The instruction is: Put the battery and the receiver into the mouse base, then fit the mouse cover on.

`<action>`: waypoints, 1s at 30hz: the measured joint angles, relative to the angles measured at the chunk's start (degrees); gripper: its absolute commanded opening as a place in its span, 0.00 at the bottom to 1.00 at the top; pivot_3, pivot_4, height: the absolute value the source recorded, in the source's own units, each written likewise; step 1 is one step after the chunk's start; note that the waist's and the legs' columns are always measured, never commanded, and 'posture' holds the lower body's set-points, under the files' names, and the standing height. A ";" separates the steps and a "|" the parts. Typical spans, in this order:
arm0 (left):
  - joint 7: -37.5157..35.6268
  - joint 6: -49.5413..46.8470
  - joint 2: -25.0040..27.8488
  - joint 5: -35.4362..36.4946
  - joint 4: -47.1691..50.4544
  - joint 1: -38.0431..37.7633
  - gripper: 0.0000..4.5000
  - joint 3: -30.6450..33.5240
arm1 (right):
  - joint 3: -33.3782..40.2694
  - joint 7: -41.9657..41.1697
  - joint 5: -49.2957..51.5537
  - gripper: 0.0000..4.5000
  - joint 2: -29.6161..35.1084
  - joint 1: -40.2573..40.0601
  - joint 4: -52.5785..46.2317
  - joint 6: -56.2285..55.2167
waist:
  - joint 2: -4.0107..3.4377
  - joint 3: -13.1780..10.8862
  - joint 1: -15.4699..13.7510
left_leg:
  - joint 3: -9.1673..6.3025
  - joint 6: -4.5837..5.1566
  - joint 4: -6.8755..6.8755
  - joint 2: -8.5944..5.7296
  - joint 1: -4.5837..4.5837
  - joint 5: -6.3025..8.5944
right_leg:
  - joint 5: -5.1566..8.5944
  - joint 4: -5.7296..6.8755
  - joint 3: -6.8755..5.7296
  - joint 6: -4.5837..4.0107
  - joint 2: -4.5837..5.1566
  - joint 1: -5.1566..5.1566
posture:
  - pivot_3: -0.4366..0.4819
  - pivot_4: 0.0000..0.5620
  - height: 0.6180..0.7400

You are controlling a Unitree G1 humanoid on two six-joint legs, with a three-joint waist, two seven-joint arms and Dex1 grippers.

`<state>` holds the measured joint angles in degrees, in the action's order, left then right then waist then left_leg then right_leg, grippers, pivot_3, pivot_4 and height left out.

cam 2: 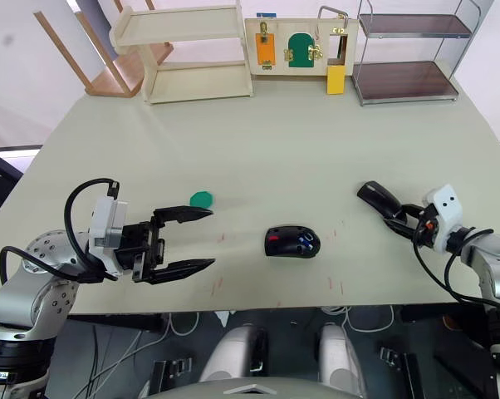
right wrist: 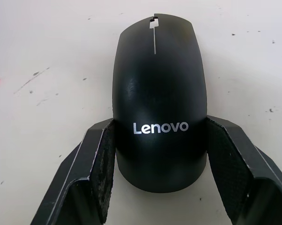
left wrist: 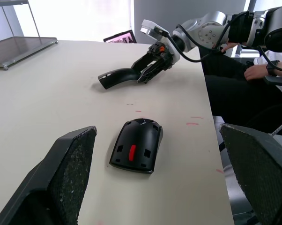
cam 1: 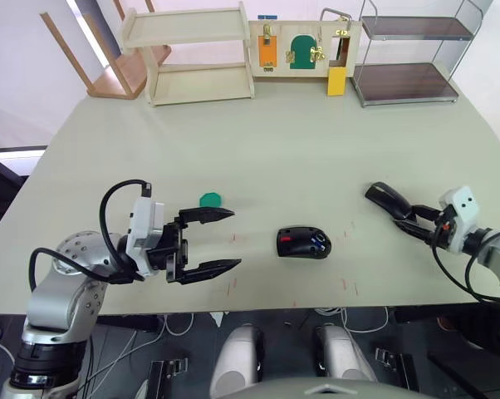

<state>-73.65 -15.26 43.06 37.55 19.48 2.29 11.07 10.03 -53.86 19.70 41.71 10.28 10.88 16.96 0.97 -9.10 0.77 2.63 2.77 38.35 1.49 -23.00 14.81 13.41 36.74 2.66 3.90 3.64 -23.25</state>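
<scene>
While the bench (cam 1: 300, 150) carries it all, here is what lies on it:

Mouse base: the mouse base (cam 1: 303, 243) lies flat a little right of the middle in the lower part of the left eye view. It is a black shell with a red part and something blue inside. No fingers touch it

Battery: the blue bit inside the mouse base may be the battery, but it is too small to tell

Mouse cover: the mouse cover (right wrist: 159, 98) is shiny and black, with the word Lenovo on it in white. It sits at the right of the left eye view, well apart from the mouse base

Right gripper: the right gripper (right wrist: 159, 159) has its two black fingers (right wrist: 100, 164) pressed on the two sides of the mouse cover, so it grips the cover near its back end. The front end of the cover points toward the middle of the bench

Left gripper: the left gripper (cam 1: 225, 239) is at the lower left of the left eye view. Its fingers (cam 1: 207, 214) are spread wide apart and hold nothing. They point toward the mouse base, with a gap of bare bench between

Green thing: a small green thing (cam 1: 210, 199) lies on the bench just beside the upper finger of the left gripper

Far edge: a wooden shelf (cam 1: 196, 54), a board with small doors and latches (cam 1: 304, 48), and a metal rack (cam 1: 412, 54) stand along the top of the view
</scene>
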 measured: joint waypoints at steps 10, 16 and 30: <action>-1.70 0.86 0.53 -0.26 -2.39 0.21 1.00 0.00 | -3.23 -6.50 3.17 0.51 3.30 0.18 -14.67 6.30 | 0.02 -0.10 0.00 | -0.02 0.00 0.00 0.10 0.00 0.00 | 0.00 0.00 -0.01 0.00 0.00 -0.01 | 0.48 0.27 1.00; -2.59 1.09 0.89 -0.28 -2.78 0.80 1.00 -0.01 | -7.25 -7.88 5.21 0.51 4.24 3.43 -22.40 12.21 | 0.06 -0.18 0.00 | -0.01 0.00 -0.01 0.17 -0.06 0.00 | 0.00 0.00 -0.01 -0.01 0.00 -0.10 | 0.48 0.27 1.00; -5.47 1.70 3.49 -0.29 -5.52 2.04 1.00 0.05 | -21.41 -8.58 7.18 0.51 4.89 16.08 -33.61 24.43 | 0.08 -0.20 -0.17 | -0.34 -0.01 0.05 0.15 -0.77 0.00 | -0.01 -0.08 -0.34 -0.02 0.02 -0.58 | 0.48 0.27 1.00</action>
<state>-79.11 -13.56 46.56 37.26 13.96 4.33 11.13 -11.38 -62.45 26.88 46.59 26.37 -22.72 41.40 1.05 -9.30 0.60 2.29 2.76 38.40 1.64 -23.77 14.80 13.40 36.66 2.32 3.88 3.66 -23.83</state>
